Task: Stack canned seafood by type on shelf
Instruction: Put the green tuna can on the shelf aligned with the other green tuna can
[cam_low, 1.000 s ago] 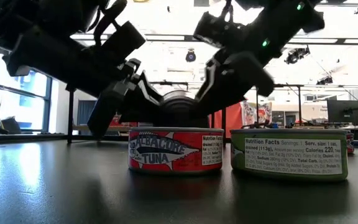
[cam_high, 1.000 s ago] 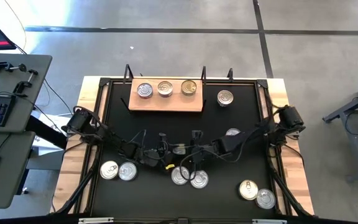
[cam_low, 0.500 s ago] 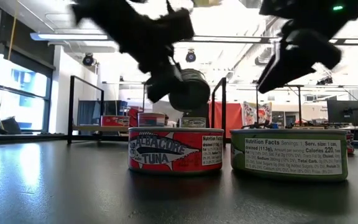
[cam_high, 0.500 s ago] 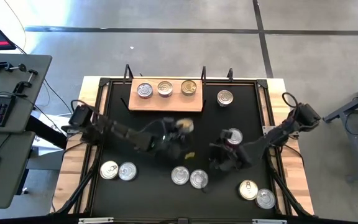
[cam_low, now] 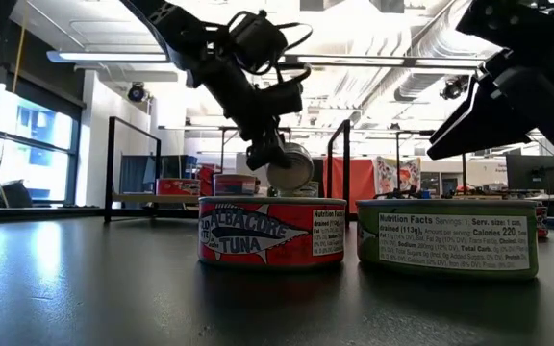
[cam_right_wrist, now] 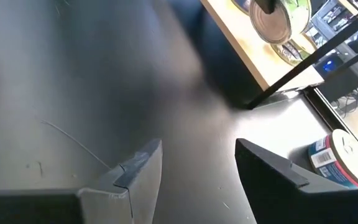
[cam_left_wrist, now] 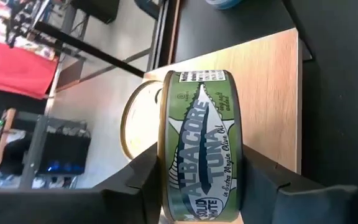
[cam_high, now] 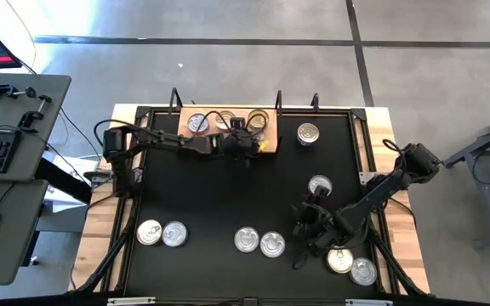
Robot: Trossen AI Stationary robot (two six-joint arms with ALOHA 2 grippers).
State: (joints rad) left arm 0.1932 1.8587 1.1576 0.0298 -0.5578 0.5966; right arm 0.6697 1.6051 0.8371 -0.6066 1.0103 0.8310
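Note:
My left gripper [cam_high: 247, 146] is shut on a green-labelled tuna can [cam_left_wrist: 201, 143], held over the right end of the light wooden shelf [cam_high: 215, 140]. Three cans stand on the shelf; the rightmost is gold-topped [cam_high: 259, 119] and sits just behind the held can [cam_low: 291, 171]. My right gripper [cam_high: 304, 234] hovers open over the near right of the table, nothing between its fingers [cam_right_wrist: 138, 165]. Several silver-topped cans lie loose on the black table. My left gripper pinches the green can across its two flat ends [cam_left_wrist: 166, 174], one finger [cam_left_wrist: 145, 183] on each end, so the label faces the wrist camera. The fingers slant down from the table's left side. The can stands on edge, tilted and clear above the shelf.
Loose cans stand at the near left [cam_high: 162, 233], the near middle [cam_high: 259, 243], the near right [cam_high: 351, 265], mid right [cam_high: 319, 184] and right of the shelf [cam_high: 308, 133]. A red tuna can [cam_low: 272, 231] and a green one [cam_low: 447, 235] stand close to the low camera.
My left gripper has risen from the table's middle and swung toward the far edge, carrying the green can over the shelf's right end; the can has been lifted clear. My right gripper has drawn away from the middle toward the table's near right.

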